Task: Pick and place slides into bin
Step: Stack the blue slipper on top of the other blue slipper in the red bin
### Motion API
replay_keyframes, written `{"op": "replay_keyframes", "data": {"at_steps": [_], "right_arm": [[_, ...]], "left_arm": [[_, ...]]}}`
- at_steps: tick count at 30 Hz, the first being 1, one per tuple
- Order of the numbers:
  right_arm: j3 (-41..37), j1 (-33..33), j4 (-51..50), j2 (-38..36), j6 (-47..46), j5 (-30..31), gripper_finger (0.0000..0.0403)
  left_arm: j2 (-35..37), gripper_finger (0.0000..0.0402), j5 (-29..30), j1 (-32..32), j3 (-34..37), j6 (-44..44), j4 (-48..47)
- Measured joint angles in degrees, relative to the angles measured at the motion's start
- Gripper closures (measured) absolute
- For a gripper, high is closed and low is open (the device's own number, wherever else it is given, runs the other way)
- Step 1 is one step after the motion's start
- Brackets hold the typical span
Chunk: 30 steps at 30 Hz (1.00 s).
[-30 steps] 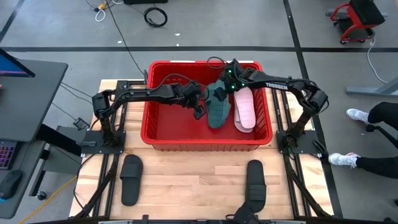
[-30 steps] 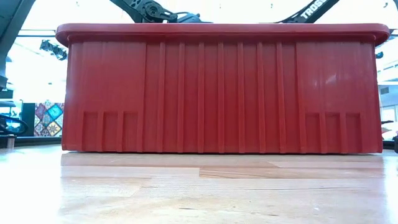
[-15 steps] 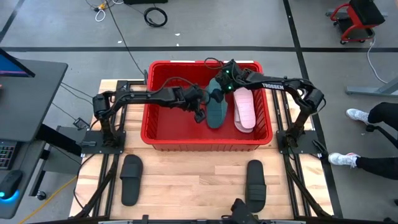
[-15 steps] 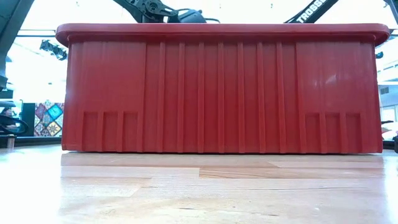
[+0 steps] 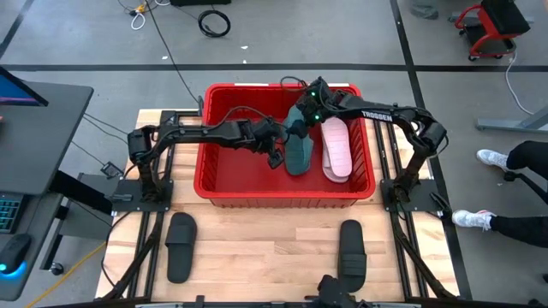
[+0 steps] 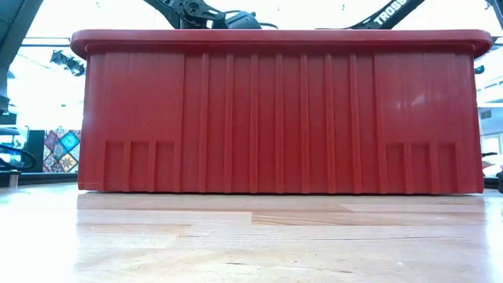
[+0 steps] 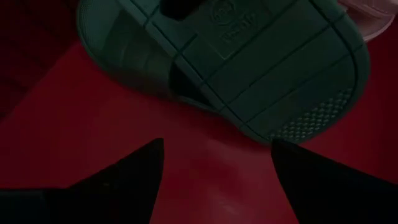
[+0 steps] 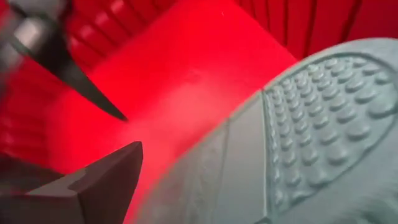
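A pale wooden table [image 5: 257, 248] stands on a grey floor crossed by dark tape lines, with a black cable coil [image 5: 214, 21] beyond it and a person's legs [image 5: 514, 218] at the right edge. Two black slides [image 5: 181, 246] [image 5: 352, 248] lie on the table in front of the red bin [image 5: 224, 171]. Inside the bin, a dark teal slide [image 5: 298, 150] lies beside a pale pink slide [image 5: 336, 147]. The left gripper [image 7: 214, 168] hovers over the bin floor just beside the teal slide, fingers spread and holding nothing. The right gripper [image 5: 306, 109] sits over the teal slide's far end; its grip cannot be told.
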State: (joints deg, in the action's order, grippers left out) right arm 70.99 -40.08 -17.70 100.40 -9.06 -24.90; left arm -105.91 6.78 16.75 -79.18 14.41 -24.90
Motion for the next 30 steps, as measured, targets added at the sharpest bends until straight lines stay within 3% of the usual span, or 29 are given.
{"op": "replay_keyframes", "data": {"at_steps": [7, 19, 30], "right_arm": [[0.1, -2.2, 0.4, 1.9, -11.0, 2.7, 0.0006], [0.4, -1.4, 4.0, 4.0, -13.3, -9.8, 0.0005], [0.4, -1.4, 3.0, 3.6, -13.9, -13.1, 0.0009]], "left_arm": [[0.0, 0.0100, 0.9, 0.0, 0.0, 0.3, 1.3], [-2.0, 0.0100, 0.9, -1.0, 0.0, 2.8, 15.3], [-7.7, 0.0100, 3.2, -1.0, -0.1, 3.9, 18.7]]}}
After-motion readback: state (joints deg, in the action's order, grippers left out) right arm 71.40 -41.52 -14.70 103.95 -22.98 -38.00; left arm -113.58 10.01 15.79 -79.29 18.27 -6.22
